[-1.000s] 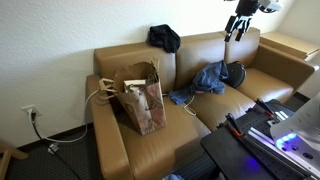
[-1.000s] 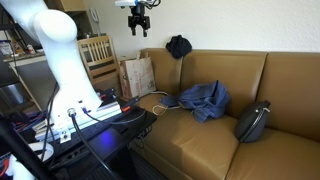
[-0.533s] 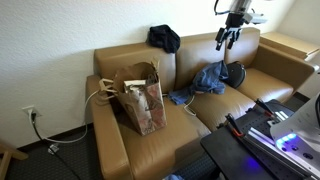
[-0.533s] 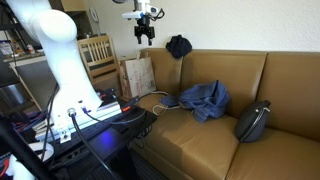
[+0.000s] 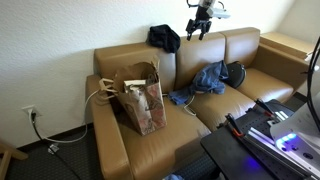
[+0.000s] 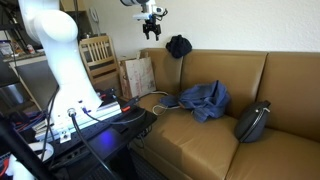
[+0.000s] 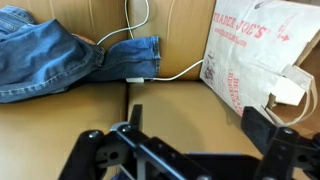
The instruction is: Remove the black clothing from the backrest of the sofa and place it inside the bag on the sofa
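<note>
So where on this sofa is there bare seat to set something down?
Free: the tan leather seat in front of the blue jeans, and the end cushion past the black pouch. Crowded: between jeans and brown paper bag, where a white cable trails.

Reads as a domestic living room. Grounds: tan leather sofa against a textured white wall; printed paper grocery bag standing on the seat; blue jeans and black clothing left lying on it; wooden chair beside it; wall socket low down; carpeted floor
</note>
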